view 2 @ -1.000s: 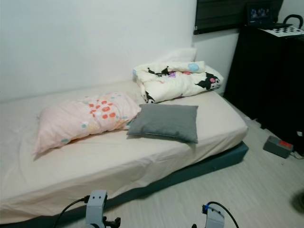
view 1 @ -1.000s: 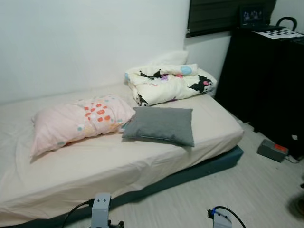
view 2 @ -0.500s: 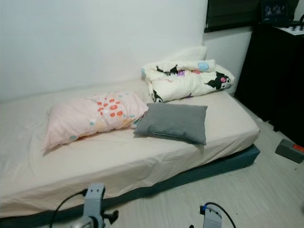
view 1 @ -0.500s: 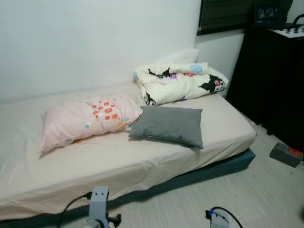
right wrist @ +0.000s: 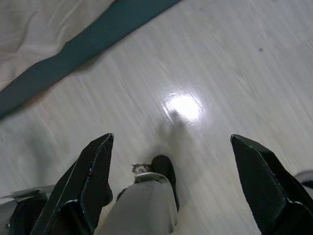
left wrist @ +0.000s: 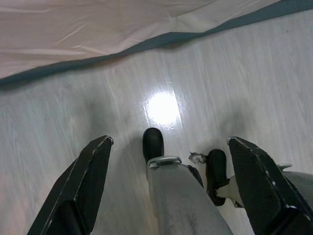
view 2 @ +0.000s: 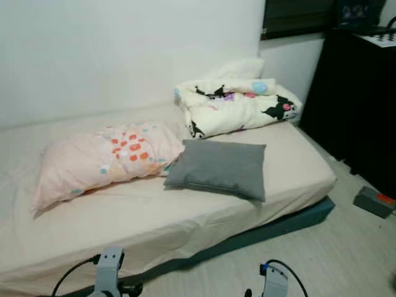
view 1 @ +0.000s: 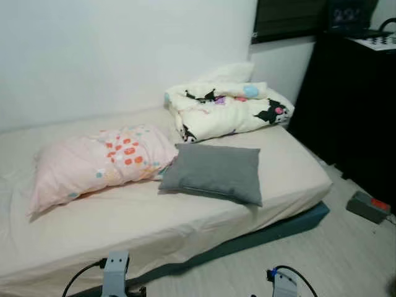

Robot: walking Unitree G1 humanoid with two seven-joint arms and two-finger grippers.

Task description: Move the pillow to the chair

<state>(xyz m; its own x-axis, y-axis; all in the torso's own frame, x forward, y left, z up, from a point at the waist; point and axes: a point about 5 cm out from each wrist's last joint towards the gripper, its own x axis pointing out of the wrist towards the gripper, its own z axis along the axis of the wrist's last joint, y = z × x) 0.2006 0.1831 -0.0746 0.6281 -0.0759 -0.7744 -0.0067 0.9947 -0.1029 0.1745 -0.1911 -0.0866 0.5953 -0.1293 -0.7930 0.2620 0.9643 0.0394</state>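
A grey pillow (view 1: 213, 172) lies flat on the bed (view 1: 124, 216), near its front edge. Beside it, on the left, rests a pink pillow (view 1: 93, 166) with orange and blue spots. Both arms hang low in front of the bed, well short of the pillows. My left gripper (left wrist: 168, 147) points down at the pale floor, open, nothing between its fingers (left wrist: 88, 181). My right gripper (right wrist: 171, 144) is open too, over the floor by the bed's blue-grey base (right wrist: 78, 51).
A folded cream blanket (view 1: 226, 108) with cartoon prints sits at the bed's far end against the white wall. A tall black cabinet (view 1: 359, 105) stands to the right. A small grey box (view 1: 369, 206) with a red patch lies on the floor beside it.
The whole picture has shifted a little between frames, so the camera has moved. The pillows and blanket lie as before, and both arms still hang low.
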